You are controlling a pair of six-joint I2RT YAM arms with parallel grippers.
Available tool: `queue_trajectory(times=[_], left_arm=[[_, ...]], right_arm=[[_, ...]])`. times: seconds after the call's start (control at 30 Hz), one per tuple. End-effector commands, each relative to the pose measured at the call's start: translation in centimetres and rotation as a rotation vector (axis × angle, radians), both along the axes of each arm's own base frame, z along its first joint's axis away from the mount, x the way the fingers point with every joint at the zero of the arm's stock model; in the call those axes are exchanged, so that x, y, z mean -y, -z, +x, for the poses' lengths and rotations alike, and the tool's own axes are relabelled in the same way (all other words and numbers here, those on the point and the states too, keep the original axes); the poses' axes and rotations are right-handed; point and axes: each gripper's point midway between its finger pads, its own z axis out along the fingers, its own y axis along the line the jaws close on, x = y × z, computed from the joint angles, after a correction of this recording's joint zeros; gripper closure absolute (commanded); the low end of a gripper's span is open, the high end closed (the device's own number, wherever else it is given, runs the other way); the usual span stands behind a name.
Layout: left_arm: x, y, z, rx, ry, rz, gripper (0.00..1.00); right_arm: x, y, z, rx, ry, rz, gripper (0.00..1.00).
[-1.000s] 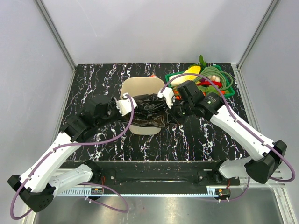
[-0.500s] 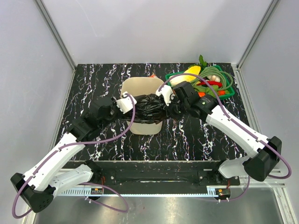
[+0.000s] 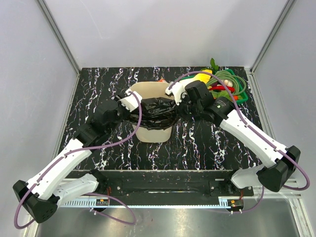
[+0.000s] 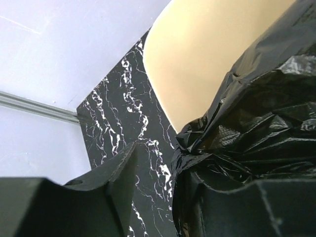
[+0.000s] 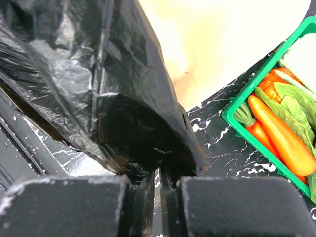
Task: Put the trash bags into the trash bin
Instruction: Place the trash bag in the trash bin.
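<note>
Top external view, trash bag (image 3: 154, 109) draped over the mouth of the upright trash bin (image 3: 148, 89) on the bench (image 3: 207, 143), my left hand (image 3: 131, 104) parted at its left edge, my right hand (image 3: 174, 100) clamped on its right edge.

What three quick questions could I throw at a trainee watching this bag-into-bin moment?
1. True or false: the trash bag is already wholly down inside the bin.
2. What fills the green tray? A) vegetables B) bottles C) tools
3. Which one pinches the bag: the left end effector or the right end effector?
Key: 1 false, it is draped across the bin's mouth and over the rim; 2 A; 3 the right, its fingers nearly together on the plastic, while the left's stand apart.
</note>
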Motion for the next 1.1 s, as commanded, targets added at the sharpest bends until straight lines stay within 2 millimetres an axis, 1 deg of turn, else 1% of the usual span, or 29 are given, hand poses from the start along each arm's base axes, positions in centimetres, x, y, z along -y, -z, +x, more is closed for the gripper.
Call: queue_trajectory(times=[0.0,0.17,0.3,0.37,0.4,0.57,0.7,0.73,0.97,1.07], left_arm=[[-0.6,-3.4,1.3,0.105,-0.083,-0.080,0.57],[-1.1,-4.3,1.6,0.131,-0.116,-0.084,0.51],[-1.2,-4.9,1.9,0.147,-0.134,-0.089,0.47],[-1.1,-5.3,2.1,0.155,-0.137,-0.093,0.46],[-1.1,-5.2,2.2,0.153,-0.138,-0.091,0.46],[-0.7,-5.5,2.6,0.158,-0.132,-0.088,0.45],[-0.5,-5.6,2.7,0.157,-0.123,-0.092,0.45],[-0.4,-5.7,2.7,0.156,-0.120,-0.092,0.45],[-0.2,-5.7,2.8,0.153,-0.114,-0.090,0.45],[-0.1,-5.9,2.8,0.152,-0.111,-0.092,0.45]], right_arm=[[-0.2,-3.8,1.1,0.090,0.015,0.064,0.89],[-0.2,-5.6,1.2,0.097,0.011,0.099,0.87],[-0.4,-6.5,1.6,0.092,0.014,0.129,0.84],[-0.7,-6.8,1.8,0.089,0.015,0.140,0.80],[-0.8,-6.6,2.0,0.083,0.020,0.137,0.78],[-1.0,-7.1,2.9,0.092,0.030,0.142,0.59],[-0.7,-7.7,3.2,0.108,0.017,0.140,0.48],[-0.6,-7.8,3.2,0.107,0.013,0.141,0.47],[-0.1,-10.5,3.2,0.159,0.004,0.177,0.41],[-0.2,-10.5,3.4,0.161,-0.006,0.172,0.39]])
